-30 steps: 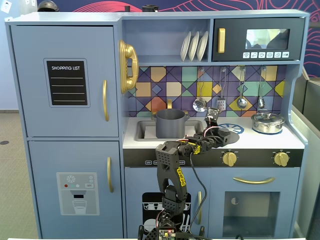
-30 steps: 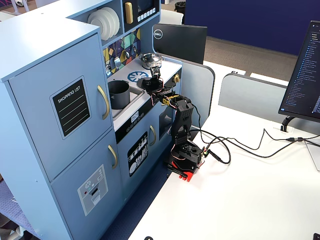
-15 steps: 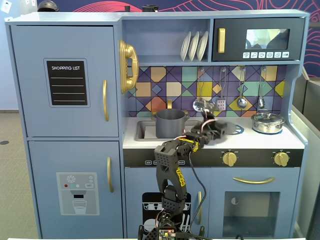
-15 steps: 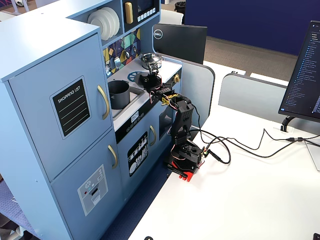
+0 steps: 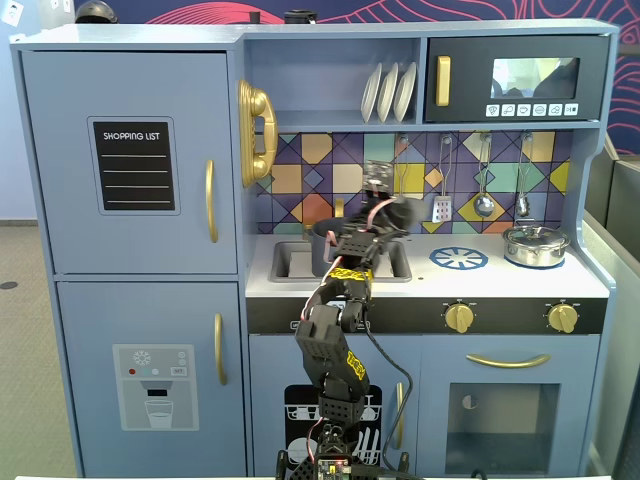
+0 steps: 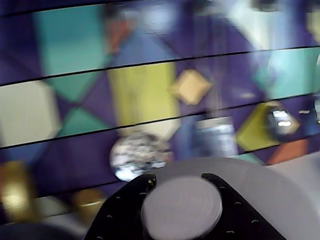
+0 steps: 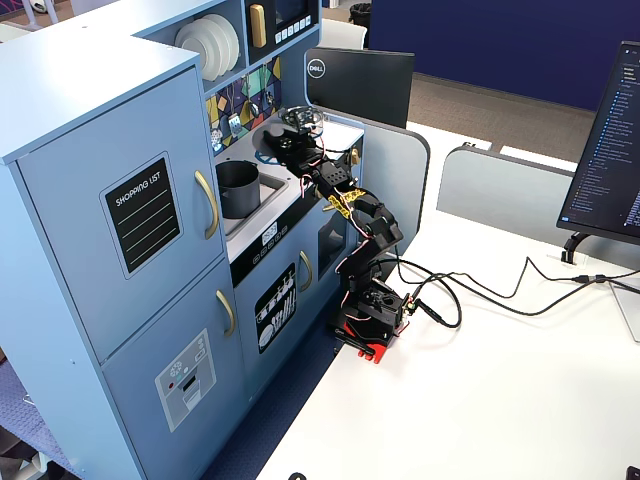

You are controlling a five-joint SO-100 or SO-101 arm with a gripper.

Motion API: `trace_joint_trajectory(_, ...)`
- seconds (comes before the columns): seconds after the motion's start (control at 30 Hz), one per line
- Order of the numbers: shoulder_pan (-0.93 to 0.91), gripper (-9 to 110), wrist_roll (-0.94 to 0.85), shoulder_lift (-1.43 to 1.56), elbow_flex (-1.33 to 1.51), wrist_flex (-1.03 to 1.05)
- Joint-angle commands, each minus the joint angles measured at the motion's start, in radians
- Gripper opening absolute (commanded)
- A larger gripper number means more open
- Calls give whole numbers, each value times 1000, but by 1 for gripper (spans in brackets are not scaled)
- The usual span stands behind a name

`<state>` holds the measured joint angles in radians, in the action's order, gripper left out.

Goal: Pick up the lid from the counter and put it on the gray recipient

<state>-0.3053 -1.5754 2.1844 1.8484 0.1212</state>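
Note:
My gripper (image 6: 179, 176) is shut on the small round knob (image 6: 181, 207) of the matte dark gray lid (image 6: 265, 185). I hold the lid in the air in front of the tiled backsplash, above the counter between the sink and the stove. In a fixed view the lid (image 5: 399, 214) is a dark shape at the end of the arm. It also shows in the other fixed view (image 7: 272, 134). The gray pot (image 7: 238, 188) stands open in the sink, to the left of and below the lid. From the front the arm mostly hides the pot (image 5: 322, 236).
A shiny steel pot with its own lid (image 5: 536, 244) stands on the right burner. Utensils (image 5: 484, 203) hang on the backsplash behind the gripper. A blue burner ring (image 5: 459, 258) lies on the counter. The shelf with plates (image 5: 388, 92) is overhead.

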Motion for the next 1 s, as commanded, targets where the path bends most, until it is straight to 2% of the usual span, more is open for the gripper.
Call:
trace_joint_trajectory(0.0,106,0,9,98,-64,57)
trace_joint_trajectory(0.37,258,0,3,44,-23,40)
trace_joint_trajectory(0.97,290,0,41,-100,-38,-46)
